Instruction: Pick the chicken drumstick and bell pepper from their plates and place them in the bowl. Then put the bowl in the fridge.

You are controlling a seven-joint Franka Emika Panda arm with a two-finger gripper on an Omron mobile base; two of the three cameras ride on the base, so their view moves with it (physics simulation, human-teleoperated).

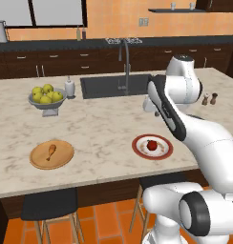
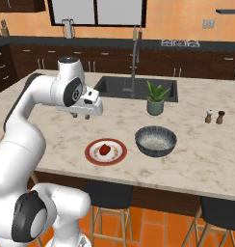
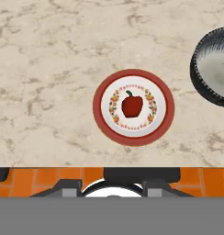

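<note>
On the beige marbled island counter (image 1: 104, 128), listed by view.

Left base view: a flat tan wooden plate (image 1: 52, 154) near the front edge, carrying the small golden-brown chicken drumstick (image 1: 51, 151) with its thin end pointing toward the front edge. Well to its right, a cream plate with a wide red rim (image 1: 152, 146) holds the small glossy red bell pepper (image 1: 151, 145) at its centre. Behind the wooden plate stands a grey pedestal bowl of yellow-green fruit (image 1: 47, 97), with a small white dispenser bottle (image 1: 69, 87) just beside it and a dark sunken sink with a tall grey tap (image 1: 116, 85) further right. The white arm crosses this view and covers the counter to the right of the red-rimmed plate.

Right base view: that covered stretch is open here. A wide shallow dark grey bowl with a ribbed wall (image 2: 155, 140) sits just right of the red-rimmed plate, apart from it and with nothing in it. Behind the bowl is a green spiky plant in a grey-green pot (image 2: 156, 99); two small salt and pepper shakers (image 2: 215, 116) stand off to the right. The gripper (image 2: 81, 116) hangs above the counter, behind and left of the pepper's plate, holding nothing.

Hand view: looks straight down on the pepper, stem visible, ringed by a floral border on the plate. The dark bowl is cut off at the right edge.

Hard to make out: the finger tips are small and seen side-on, so whether they stand wide or narrow cannot be told.
</note>
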